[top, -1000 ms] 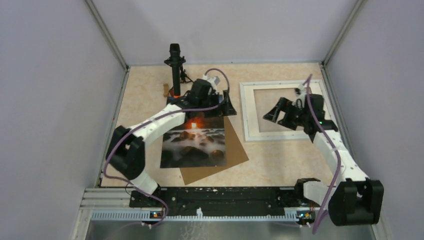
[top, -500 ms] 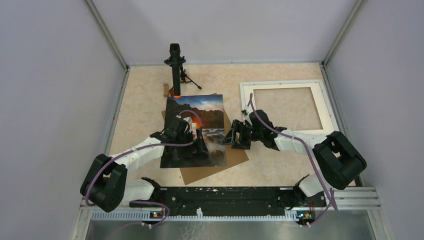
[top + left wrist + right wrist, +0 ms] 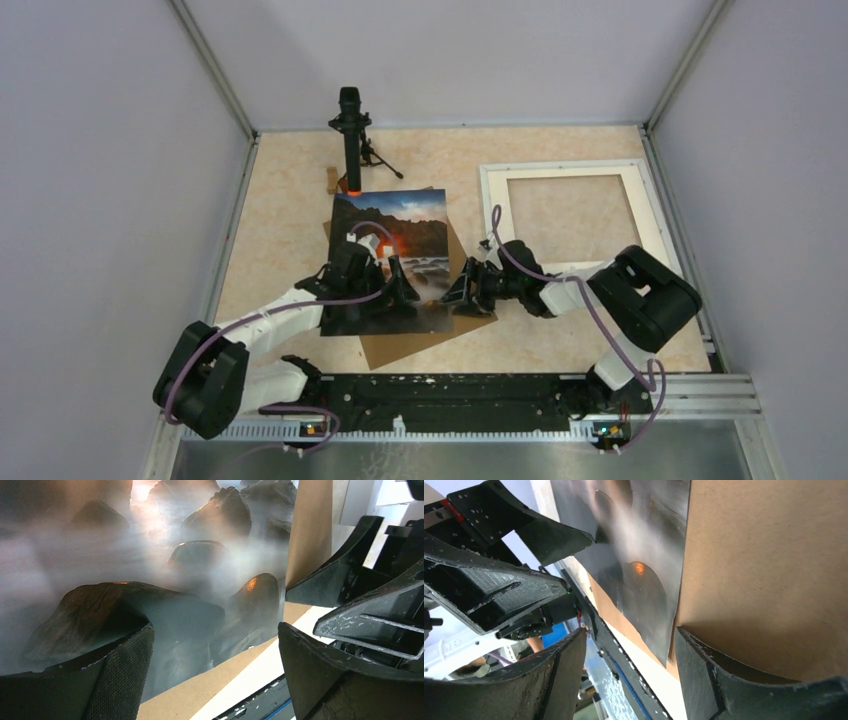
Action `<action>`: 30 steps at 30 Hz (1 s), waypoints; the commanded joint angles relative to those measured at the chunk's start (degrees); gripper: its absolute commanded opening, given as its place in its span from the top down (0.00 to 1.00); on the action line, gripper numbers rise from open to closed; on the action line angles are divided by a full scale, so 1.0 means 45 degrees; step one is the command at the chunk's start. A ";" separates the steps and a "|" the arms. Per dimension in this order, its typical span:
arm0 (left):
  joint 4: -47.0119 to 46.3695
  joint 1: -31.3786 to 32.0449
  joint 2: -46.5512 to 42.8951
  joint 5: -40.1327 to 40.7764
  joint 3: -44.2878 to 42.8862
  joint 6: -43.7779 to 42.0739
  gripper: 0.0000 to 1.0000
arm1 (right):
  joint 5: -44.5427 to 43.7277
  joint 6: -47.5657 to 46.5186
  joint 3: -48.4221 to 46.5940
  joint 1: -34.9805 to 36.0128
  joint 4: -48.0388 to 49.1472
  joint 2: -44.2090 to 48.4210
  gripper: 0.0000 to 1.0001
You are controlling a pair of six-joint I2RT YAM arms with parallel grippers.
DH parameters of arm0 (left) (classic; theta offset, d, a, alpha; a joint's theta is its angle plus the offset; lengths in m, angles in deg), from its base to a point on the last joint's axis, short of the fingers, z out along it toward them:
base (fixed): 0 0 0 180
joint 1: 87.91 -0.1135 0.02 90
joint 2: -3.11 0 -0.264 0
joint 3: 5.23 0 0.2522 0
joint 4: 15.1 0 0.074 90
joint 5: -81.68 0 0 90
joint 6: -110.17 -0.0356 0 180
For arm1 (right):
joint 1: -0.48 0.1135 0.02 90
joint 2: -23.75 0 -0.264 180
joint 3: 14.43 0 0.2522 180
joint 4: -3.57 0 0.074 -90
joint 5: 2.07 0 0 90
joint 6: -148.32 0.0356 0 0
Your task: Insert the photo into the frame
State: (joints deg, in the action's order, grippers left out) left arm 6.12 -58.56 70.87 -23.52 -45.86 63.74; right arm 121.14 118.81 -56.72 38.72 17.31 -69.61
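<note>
The photo (image 3: 395, 225), a dark misty seascape with an orange glow, lies flat on a brown cardboard sheet (image 3: 430, 340) at the table's middle. Right of it, apart and unfilled, lies the white frame (image 3: 492, 215). My left gripper (image 3: 393, 290) hovers low over the photo's (image 3: 190, 555) near right part; its jaws (image 3: 215, 680) are wide open with nothing in them. My right gripper (image 3: 460, 293) is at the photo's right edge. Its fingers (image 3: 629, 680) stand apart with the photo's (image 3: 644, 555) near corner between them, by the right finger (image 3: 724, 680), not pinched.
A black camera stand (image 3: 350, 130) rises at the back, just beyond the photo's far edge. The cardboard (image 3: 764, 555) sticks out past the photo to the right and near side. Grey walls close in both sides, and the black base rail (image 3: 450, 390) runs along the near edge.
The left arm pulled back from the photo's far end to its near part. The right arm swung from over the frame to the photo's right edge, and its jaws have narrowed.
</note>
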 commanded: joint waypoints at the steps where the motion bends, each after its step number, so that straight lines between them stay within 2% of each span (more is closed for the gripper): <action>1: 0.0345 0.0017 0.0031 0.0291 0.0609 0.0007 0.03 | 0.0505 0.1026 0.0372 0.0441 0.2844 -0.0986 0.36; 9: 0.0347 0.0020 -0.0085 0.0226 0.0754 -0.0041 0.03 | 0.0564 0.2390 0.0440 0.0799 0.5047 -0.1308 0.36; 18: 0.0145 0.0022 -0.0956 0.0042 0.0873 -0.0285 0.03 | -0.2139 0.2443 -0.0223 0.0808 0.4778 -0.2133 0.41; 27: 0.0255 0.0022 -0.1420 0.0086 0.1263 -0.0647 0.02 | -0.3015 0.0865 -0.1840 0.0773 0.4702 -0.3285 0.44; 30: 0.0140 0.0022 -0.1388 0.0071 0.1507 -0.0604 0.02 | -0.2728 0.0128 -0.2715 0.0560 0.4550 -0.3714 0.44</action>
State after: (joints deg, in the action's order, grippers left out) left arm 5.58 -58.54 64.69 -23.87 -41.64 62.21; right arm 110.43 125.85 -63.94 41.78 36.88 -83.90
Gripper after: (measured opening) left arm 0.975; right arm 0.561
